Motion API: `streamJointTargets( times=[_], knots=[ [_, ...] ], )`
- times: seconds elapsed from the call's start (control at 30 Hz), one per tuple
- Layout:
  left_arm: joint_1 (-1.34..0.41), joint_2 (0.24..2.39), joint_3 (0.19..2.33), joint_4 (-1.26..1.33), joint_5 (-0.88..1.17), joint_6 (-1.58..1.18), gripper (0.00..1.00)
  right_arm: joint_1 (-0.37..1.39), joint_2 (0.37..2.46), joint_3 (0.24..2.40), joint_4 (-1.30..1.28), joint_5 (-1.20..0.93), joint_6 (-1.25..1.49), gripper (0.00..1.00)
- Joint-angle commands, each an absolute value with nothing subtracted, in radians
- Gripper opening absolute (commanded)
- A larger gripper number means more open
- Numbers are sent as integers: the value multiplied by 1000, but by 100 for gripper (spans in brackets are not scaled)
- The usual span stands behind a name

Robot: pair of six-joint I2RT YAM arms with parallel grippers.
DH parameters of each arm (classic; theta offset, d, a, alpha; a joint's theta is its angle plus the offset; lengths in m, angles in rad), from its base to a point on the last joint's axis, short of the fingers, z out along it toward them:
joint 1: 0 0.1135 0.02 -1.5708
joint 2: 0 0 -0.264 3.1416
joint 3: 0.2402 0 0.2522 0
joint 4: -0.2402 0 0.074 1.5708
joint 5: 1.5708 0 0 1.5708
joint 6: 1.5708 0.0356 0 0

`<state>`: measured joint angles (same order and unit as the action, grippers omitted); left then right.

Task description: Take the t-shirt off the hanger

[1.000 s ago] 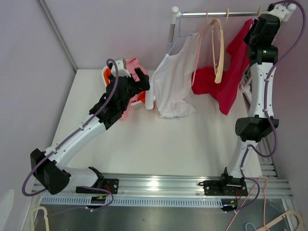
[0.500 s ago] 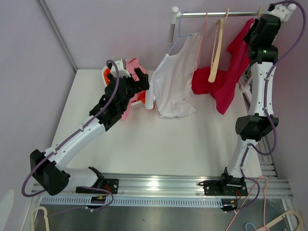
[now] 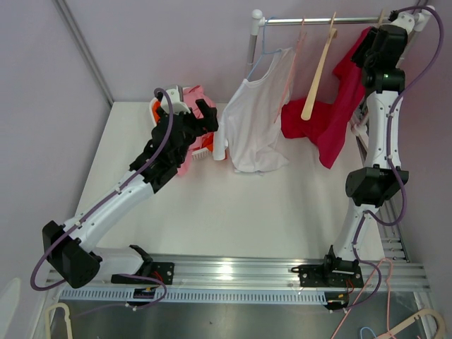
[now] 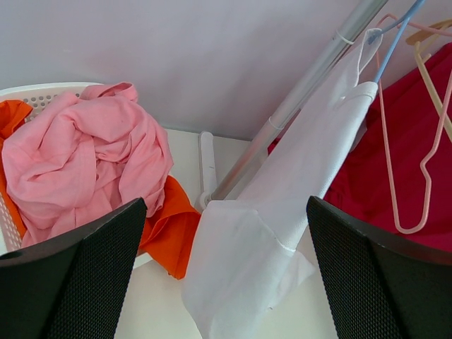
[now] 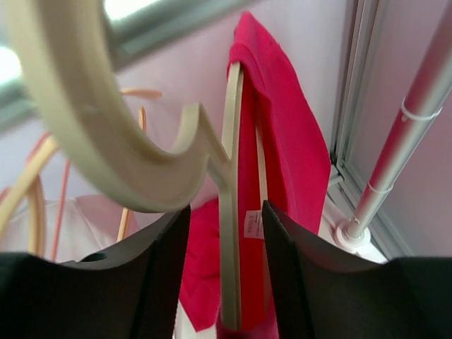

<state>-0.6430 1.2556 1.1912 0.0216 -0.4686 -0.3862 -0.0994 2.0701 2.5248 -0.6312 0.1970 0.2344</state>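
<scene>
**Red t-shirt point(image 3: 339, 113) draped on the cream hanger point(image 3: 316, 74) at the right end of the rail point(image 3: 296, 21)**

The right tool point(image 5: 226, 208) is up by the rail with its fingers apart, released. The hanger's stem shows in the gap, with space on both sides. From above, its fingers are hidden behind the arm. The t-shirt covers the hanger's far end, its hem cut off in the wrist view. The left tool point(image 4: 226, 205) gapes wide and empty near a basket point(image 4: 28, 92) of clothes point(image 4: 85, 155), largely hidden from above.
</scene>
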Motion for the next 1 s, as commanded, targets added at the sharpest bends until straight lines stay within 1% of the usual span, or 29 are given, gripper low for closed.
streamJointTargets(
  times=[0.0,0.1,0.2,0.23,0.37,0.53,0.67,0.77,0.83,0.9,0.97],
  knots=[
    [-652,1235,1196,66,-472,-367,100,-97,2052,2519,-612,204,229,48],
    [-652,1238,1195,69,-472,-364,100,-98,2065,2519,-618,201,225,48],
    [-652,1244,1184,83,-465,-367,99,-94,2074,2519,-615,208,224,3],
    [-652,1249,1184,86,-463,-367,99,-83,2072,2511,-608,233,218,0],
    [-652,1259,1187,90,-451,-368,99,-55,2054,2520,-551,302,155,0],
    [-653,1259,1186,92,-427,-373,99,-41,2030,2560,-548,301,134,0],
    [-673,1252,1189,94,-396,-354,100,12,1971,2553,-508,313,43,0],
    [-739,1229,1178,138,-477,-263,100,47,1924,2557,-500,298,3,0],
    [-764,1207,1169,179,-476,-214,99,77,1893,2553,-526,313,3,0],
    [-784,1201,1173,184,-433,-201,99,98,1881,2551,-601,368,12,0],
    [-808,1193,1169,193,-316,-187,100,103,1838,2507,-694,377,72,0]
  ],
)
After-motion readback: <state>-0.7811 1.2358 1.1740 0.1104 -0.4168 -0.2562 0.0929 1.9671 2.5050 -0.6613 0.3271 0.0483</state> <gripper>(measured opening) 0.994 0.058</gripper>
